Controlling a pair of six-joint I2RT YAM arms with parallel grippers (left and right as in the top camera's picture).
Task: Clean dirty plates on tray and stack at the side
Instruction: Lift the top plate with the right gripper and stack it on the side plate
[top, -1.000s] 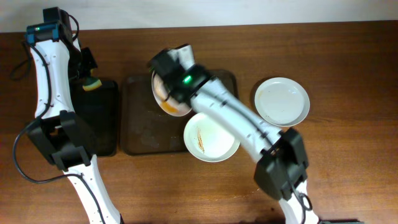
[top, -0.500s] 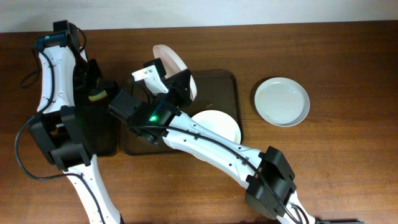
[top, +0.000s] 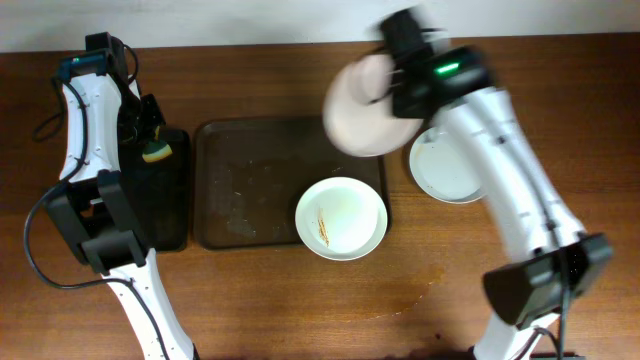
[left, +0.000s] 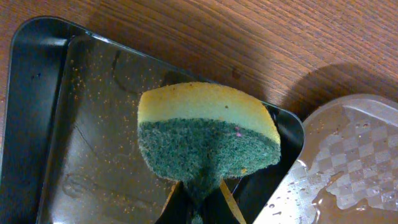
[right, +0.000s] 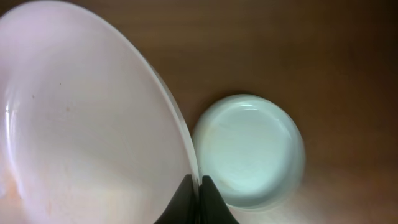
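My right gripper (right: 199, 186) is shut on the rim of a white plate (top: 362, 105), held tilted in the air over the right end of the dark brown tray (top: 240, 190); the plate fills the left of the right wrist view (right: 87, 118). A second plate (top: 341, 217) with a yellow-brown streak lies on the tray's front right corner. A third plate (top: 452, 170) lies on the table to the right, partly under my right arm, also in the right wrist view (right: 249, 152). My left gripper (left: 199, 202) is shut on a yellow and green sponge (left: 208, 134), over the black tray (top: 160, 190).
The narrow black tray (left: 81, 124) stands left of the brown tray and shows crumbs and wet smears. The wet, shiny brown tray lies beside it in the left wrist view. Bare wood table lies at the front and far right.
My right arm has swung from the left of the brown tray to its right end, carrying the tilted plate toward the plate on the table. The left arm has hardly moved.
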